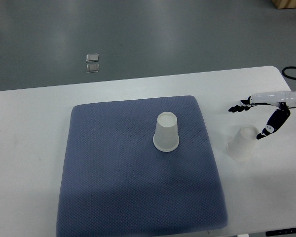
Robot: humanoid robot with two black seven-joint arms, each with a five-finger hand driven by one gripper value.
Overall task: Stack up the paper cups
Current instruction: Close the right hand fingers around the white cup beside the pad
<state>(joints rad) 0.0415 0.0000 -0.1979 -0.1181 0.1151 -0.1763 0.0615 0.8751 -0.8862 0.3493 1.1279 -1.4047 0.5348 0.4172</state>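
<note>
A translucent white paper cup (166, 131) stands upside down on the blue mat (113, 168), right of its middle. A second cup (242, 142) stands upside down on the white table, just right of the mat. My right hand (259, 116) comes in from the right edge and hovers above and right of this second cup. Its fingers (240, 106) are spread and its thumb (272, 126) points down near the cup's rim. It holds nothing. My left arm does not show.
The white table (29, 148) carries the mat. Its far edge runs along the top, with grey floor beyond. A black cable (292, 74) lies at the table's far right corner.
</note>
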